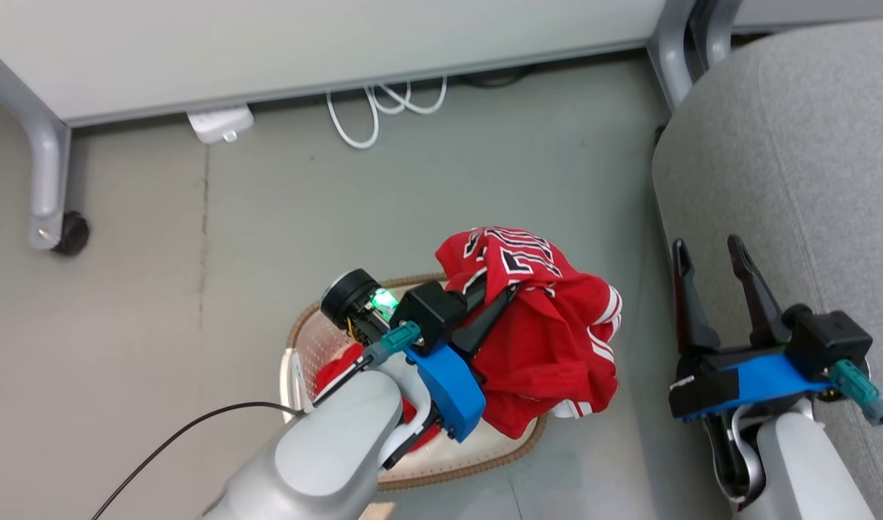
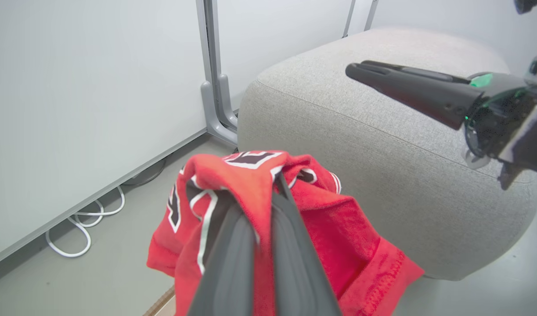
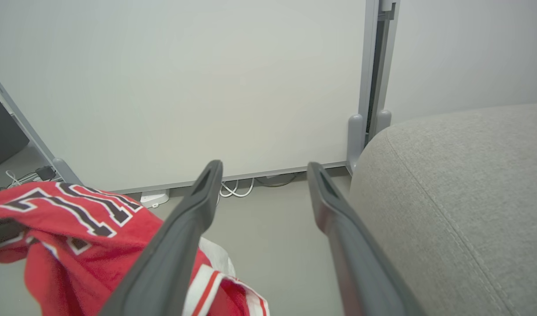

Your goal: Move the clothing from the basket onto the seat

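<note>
Holding the jersey [image 1: 549, 339]: the left gripper [image 1: 510, 290] is clamped on a fold of it, red cloth bunched over and between the fingers. The rest of the jersey hangs off the grip. In the head view it covers the basket [image 1: 477, 466] from about 1 to 4 o'clock.

A second red garment [image 1: 338, 372] lies inside the basket at 9 o'clock, mostly hidden by the left forearm. A black wire [image 1: 196, 426] trails from that wrist over the floor [image 1: 268, 238] toward 8 o'clock.

The right gripper [image 1: 706, 245] is at 3 o'clock of the jersey, jaws wide with nothing in them, fingers pointing to 12. In the head view it sits over the seat's near edge, so there is nothing in the lane between the jersey and the seat.

The seat [image 1: 809, 144] is at 2 to 3 o'clock of the basket: grey weave, rounded edge, seam visible, a strip of floor between it and the basket.

Farther out:
- At 12 o'clock, white cable loops [image 1: 383, 108] lie under the lower edge of a pale panel [image 1: 304, 43].
- At 11 o'clock there is a white adapter [image 1: 221, 123].
- At 10 o'clock stands a grey frame leg [image 1: 44, 159] on a black caster [image 1: 71, 232].
- At 1 o'clock, two grey posts [image 1: 676, 58] stand just beside the seat's far corner.
</note>
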`<state>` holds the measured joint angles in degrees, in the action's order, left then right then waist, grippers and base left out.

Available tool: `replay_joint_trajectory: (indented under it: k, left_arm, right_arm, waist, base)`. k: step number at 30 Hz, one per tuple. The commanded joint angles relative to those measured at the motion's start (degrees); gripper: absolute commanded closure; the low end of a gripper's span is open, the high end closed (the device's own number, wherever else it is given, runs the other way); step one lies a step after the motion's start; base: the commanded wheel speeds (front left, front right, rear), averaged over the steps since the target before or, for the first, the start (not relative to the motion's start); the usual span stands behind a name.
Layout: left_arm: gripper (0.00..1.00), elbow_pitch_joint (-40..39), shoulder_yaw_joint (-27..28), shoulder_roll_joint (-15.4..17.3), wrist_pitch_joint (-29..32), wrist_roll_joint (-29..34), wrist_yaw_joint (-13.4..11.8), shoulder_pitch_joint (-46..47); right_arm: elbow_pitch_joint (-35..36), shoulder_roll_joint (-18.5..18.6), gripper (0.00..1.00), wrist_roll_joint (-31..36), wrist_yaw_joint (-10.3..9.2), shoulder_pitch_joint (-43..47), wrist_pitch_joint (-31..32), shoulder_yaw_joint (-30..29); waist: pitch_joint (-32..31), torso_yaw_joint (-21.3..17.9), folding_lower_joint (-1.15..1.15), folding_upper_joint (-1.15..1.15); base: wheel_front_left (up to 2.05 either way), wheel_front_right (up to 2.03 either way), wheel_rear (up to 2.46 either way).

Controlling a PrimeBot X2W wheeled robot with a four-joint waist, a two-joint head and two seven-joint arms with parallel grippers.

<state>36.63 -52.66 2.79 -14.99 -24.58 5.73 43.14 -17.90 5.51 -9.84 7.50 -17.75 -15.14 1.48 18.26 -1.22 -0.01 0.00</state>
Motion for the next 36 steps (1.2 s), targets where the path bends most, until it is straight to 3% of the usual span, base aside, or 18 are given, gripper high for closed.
replay_joint_trajectory:
  k: [1, 10, 20, 36]
  left_arm:
    - [1.00, -0.65, 1.08, 0.18, -0.28, 0.44, 0.17, -0.67]
    - [1.00, -3.27, 5.42, 0.35, -0.28, 1.70, 0.52, 1.19]
    - [1.00, -3.85, 6.10, 0.61, -0.28, 1.59, 0.95, 2.59]
    - [1.00, -2.93, 5.00, 0.84, -0.28, 0.08, 1.30, 1.58]
  right_arm:
    - [-0.30, -0.27, 0.00, 0.08, -0.02, 1.52, -0.02, -0.37]
    - [-0.99, -0.99, 0.00, 0.31, -0.02, 6.30, -0.02, -1.45]
    - [-1.52, -1.51, 0.00, 0.71, -0.02, 9.23, -0.02, -1.67]
    - [0.15, -0.71, 0.00, 1.78, -0.02, 10.22, -0.02, 1.11]
  waist:
    - [-3.04, 1.05, 0.01, 0.00]
    - [-9.44, 2.08, 0.01, 0.00]
    - [-14.80, 2.28, 0.01, 0.00]
    - [-17.29, 2.49, 0.01, 0.00]
  base:
    - [0.00, 0.00, 0.00]
    - [0.00, 0.00, 0.00]
    - [0.00, 0.00, 0.00]
    - [0.00, 0.00, 0.00]
